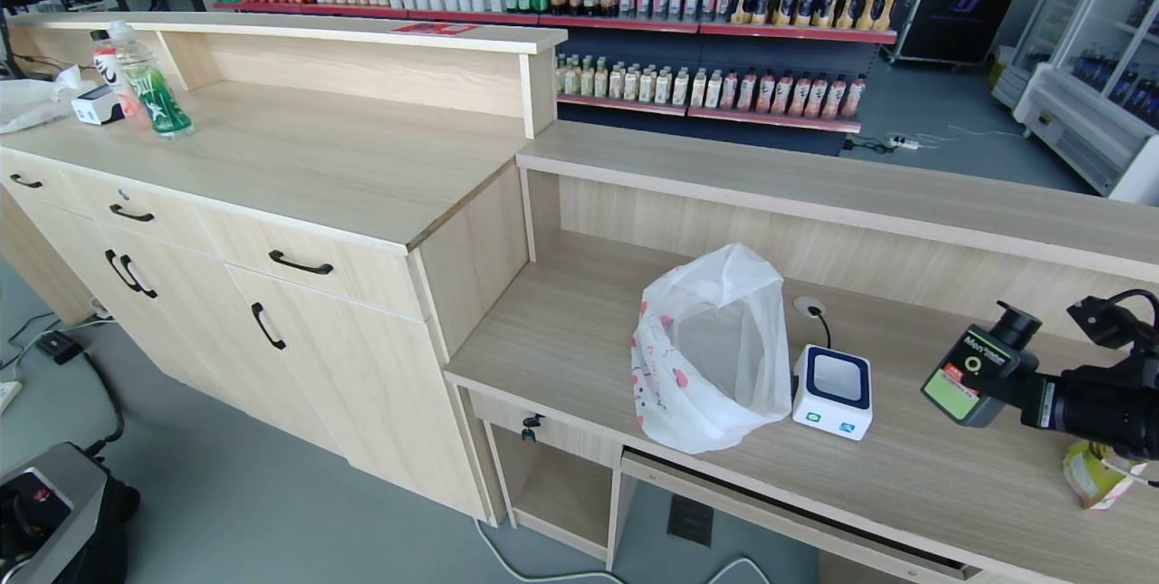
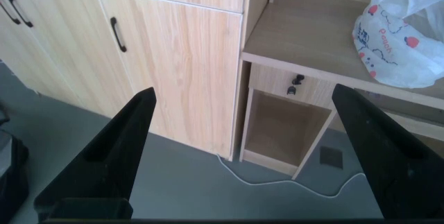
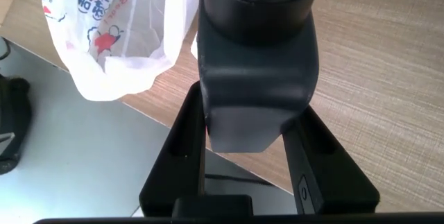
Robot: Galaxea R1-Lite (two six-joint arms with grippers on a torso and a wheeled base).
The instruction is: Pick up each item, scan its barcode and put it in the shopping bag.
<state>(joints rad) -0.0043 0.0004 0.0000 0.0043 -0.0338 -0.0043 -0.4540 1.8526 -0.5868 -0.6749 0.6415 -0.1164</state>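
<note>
My right gripper (image 1: 1021, 387) is shut on a dark bottle (image 1: 978, 371) with a black cap and a green label, held tilted with the cap up above the lower counter (image 1: 579, 330), to the right of the scanner. In the right wrist view the bottle (image 3: 257, 64) sits clamped between the fingers (image 3: 182, 148), with the bag (image 3: 118, 37) beyond it. The white barcode scanner (image 1: 834, 390) stands with its window facing up. Right beside it on the left, the white printed shopping bag (image 1: 711, 349) stands open. My left gripper (image 2: 243, 161) hangs open with nothing in it, high over the floor in front of the cabinets.
A green and yellow pouch (image 1: 1094, 473) lies on the counter under my right arm. The raised counter (image 1: 299, 149) at the left carries two bottles (image 1: 145, 81), a small device (image 1: 98, 104) and a plastic bag (image 1: 27, 100). Drink shelves (image 1: 706, 23) line the back.
</note>
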